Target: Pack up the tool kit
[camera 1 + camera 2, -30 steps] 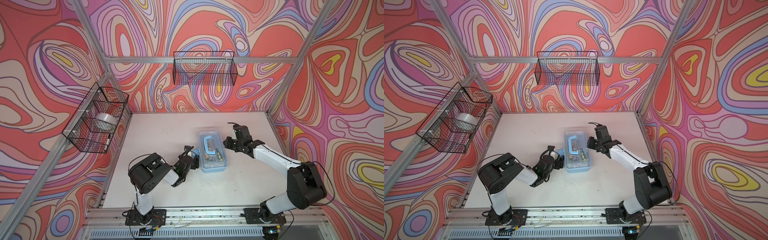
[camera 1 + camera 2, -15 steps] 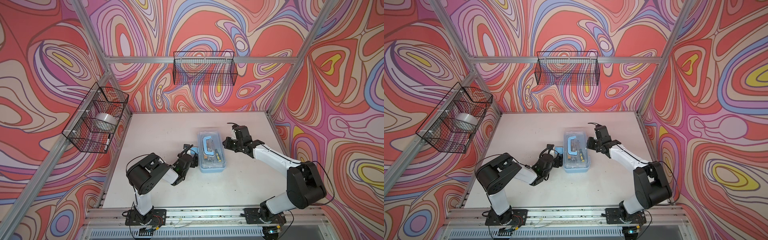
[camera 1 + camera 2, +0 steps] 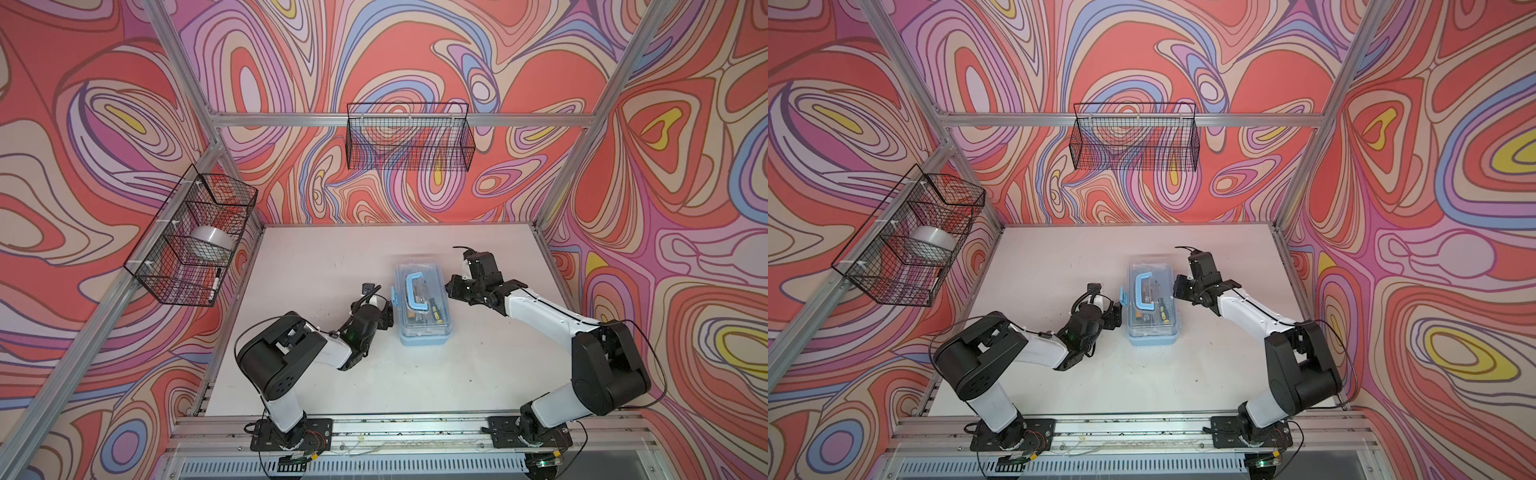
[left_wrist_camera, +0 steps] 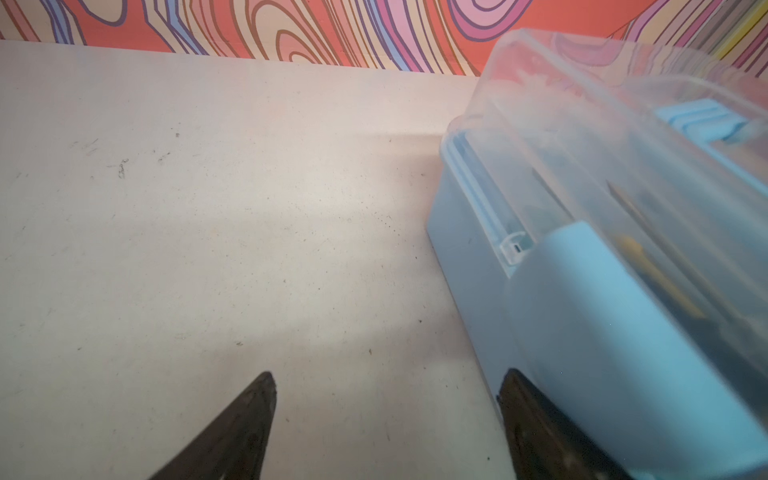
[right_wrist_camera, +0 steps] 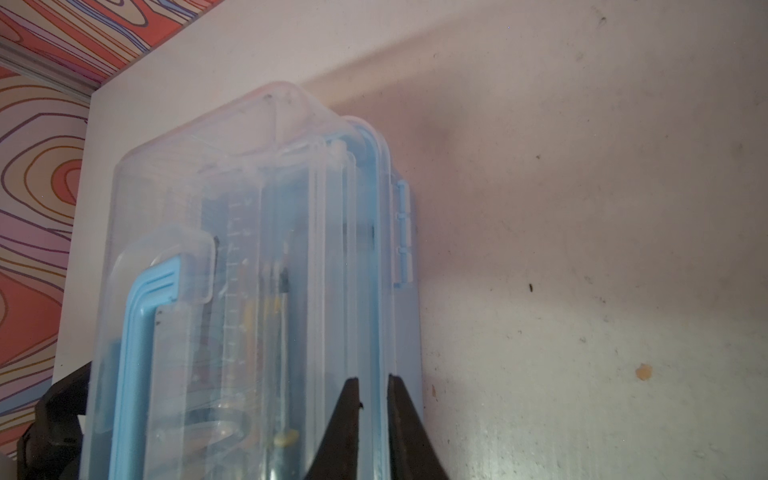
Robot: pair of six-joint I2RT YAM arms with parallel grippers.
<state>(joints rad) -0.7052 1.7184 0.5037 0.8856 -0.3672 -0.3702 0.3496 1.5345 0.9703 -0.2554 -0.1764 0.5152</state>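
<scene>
I see the white table [image 3: 316, 257] with the tool kit [image 3: 424, 332] lying near its middle, lid down, between both arms; my left gripper [image 4: 386, 399] stands wide open just beside its latch side, holding nothing; my right gripper [image 5: 374, 395] is nearly closed, pinching the lid's rim.

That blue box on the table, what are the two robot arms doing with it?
They are packing up the tool kit. It sits on the white table with its clear lid down and tools showing inside. The left gripper is open beside the kit's blue latch, which sticks out sideways, so it looks not yet snapped. The right gripper has its fingertips nearly together at the kit's other long edge. Whether they pinch it is unclear.
</scene>
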